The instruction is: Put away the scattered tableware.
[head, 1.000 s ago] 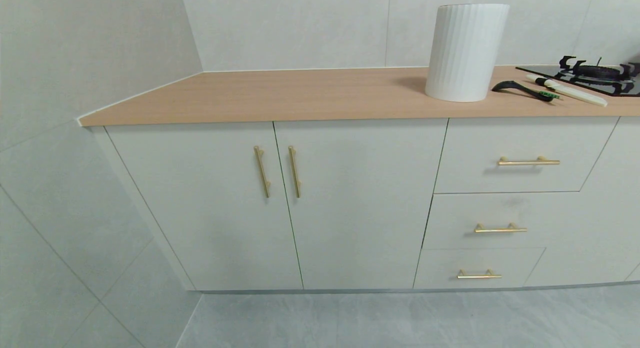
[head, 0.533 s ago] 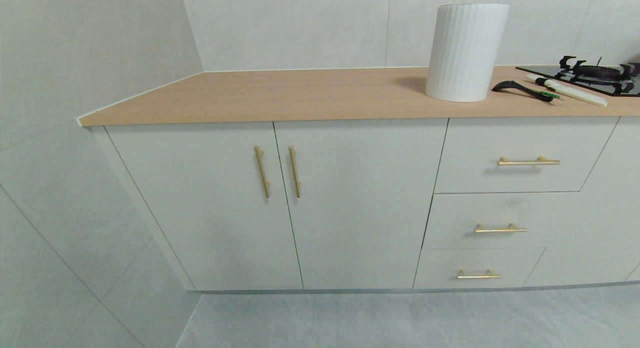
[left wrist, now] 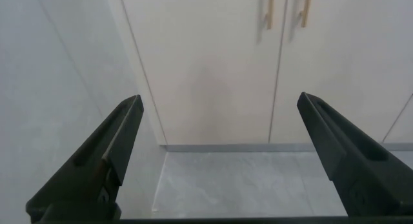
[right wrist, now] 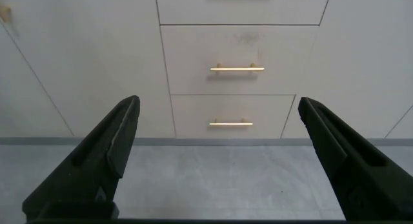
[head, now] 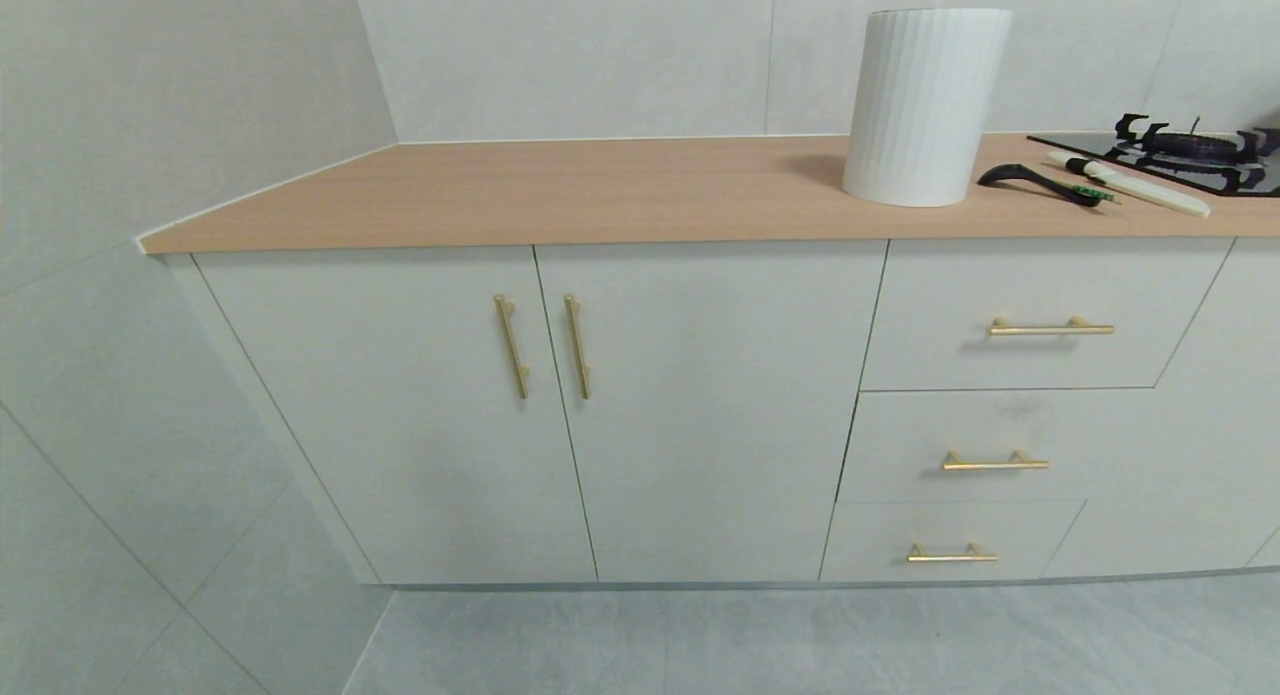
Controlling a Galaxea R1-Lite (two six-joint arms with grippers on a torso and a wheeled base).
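Kitchen corner, viewed from above and in front. Scattered tableware at the far right of the wooden tabletop (head: pixel 560 190): a black ladle (head: pixel 1040 183) lying flat, and just beside it a long white utensil (head: pixel 1135 185) with a dark and green grip, also flat. Both loose near the front edge and close together; impossible to tell whether touching.

Just to their left, a tall white ribbed holder (head: pixel 925 105), upright on the tabletop; hard to tell from here whether open at the top. Judged the likely home for the two pieces, given its place so near them. Behind the pieces, a black stove burner (head: pixel 1190 145) on a dark glass panel.

Left tool (left wrist: pixel 219 98): fingers spread wide, gripping nothing, held low and facing the shut cupboard doors (left wrist: pixel 213 62) and the grey floor (left wrist: pixel 239 185). Right tool (right wrist: pixel 218 100): fingers likewise spread wide and empty, held low, facing the shut lower drawers (right wrist: pixel 237 53) with gold bar handles. Both well below the tabletop and well apart from the tableware, probably carried that way for an approach, not for a grasp.

Nothing lying between ladle and holder. Likely snags: the holder's tall wall, calling for a lift over its rim, and the burner close behind the white utensil.
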